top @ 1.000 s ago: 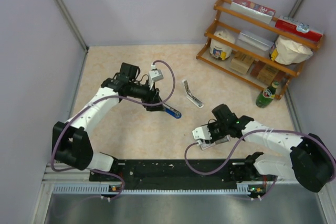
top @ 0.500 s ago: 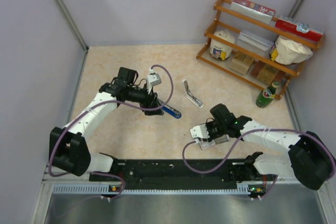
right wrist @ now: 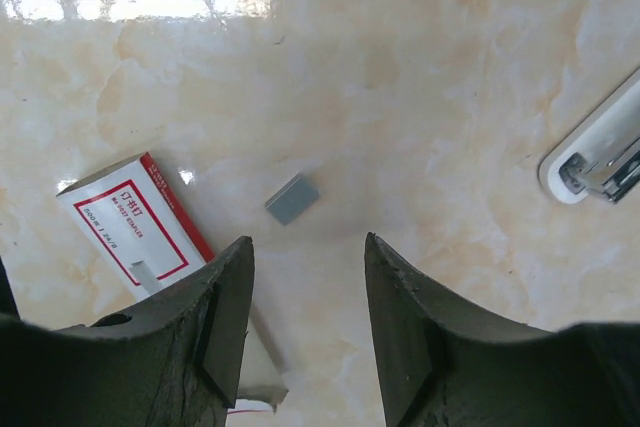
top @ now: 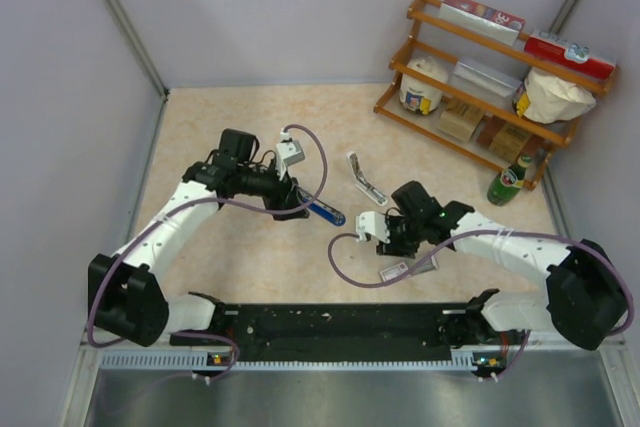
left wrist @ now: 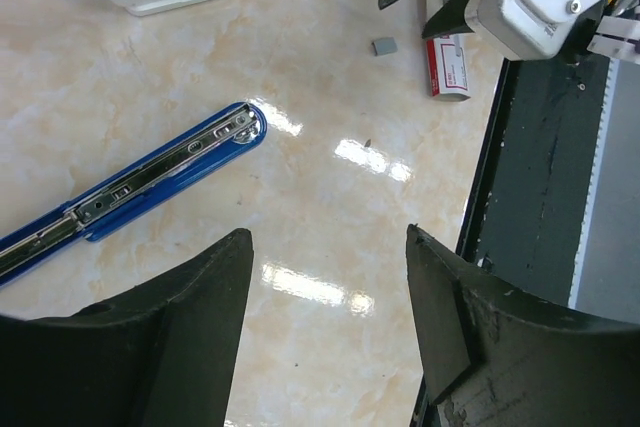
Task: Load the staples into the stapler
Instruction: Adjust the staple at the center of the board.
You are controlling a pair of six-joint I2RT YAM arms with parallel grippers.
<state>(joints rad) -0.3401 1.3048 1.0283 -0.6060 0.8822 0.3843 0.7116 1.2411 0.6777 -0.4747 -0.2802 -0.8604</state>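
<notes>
Staples: small grey block, loose on the counter, just ahead of the right end effector, centred before its spread gap, long axis skewed across it. Nearer the right arm. Red-and-white box just beside, contents hidden. Stapler lying open, lengthwise ahead-left of the left end effector, likewise spread; channel seemingly bare.

I see a glossy, marble-patterned table that reflects the lights. The blue stapler looks like shiny plastic around a bright metal channel. The box is smooth printed card.
</notes>
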